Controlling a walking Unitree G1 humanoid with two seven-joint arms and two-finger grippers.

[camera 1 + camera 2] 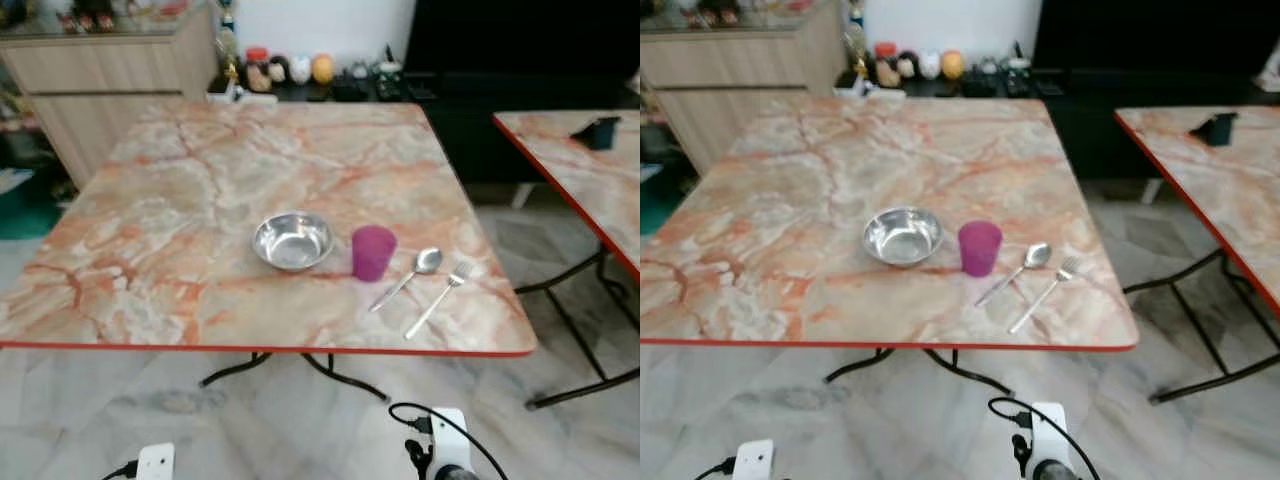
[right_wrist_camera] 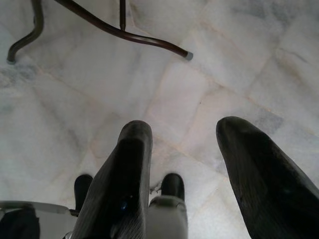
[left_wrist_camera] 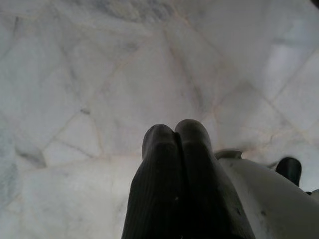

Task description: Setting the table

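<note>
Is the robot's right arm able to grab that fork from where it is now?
Probably not yet. The right gripper hangs open over the floor, below the table's edge. The fork lies unblocked near that edge, so raising the arm should do.

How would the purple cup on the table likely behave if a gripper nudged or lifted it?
The purple cup looks like thin plastic, so probably light and rigid. Upright and taller than wide, it may tip or slide on the smooth marble-patterned table. The steel bowl and spoon sit close, so a sideways push could knock them.
</note>
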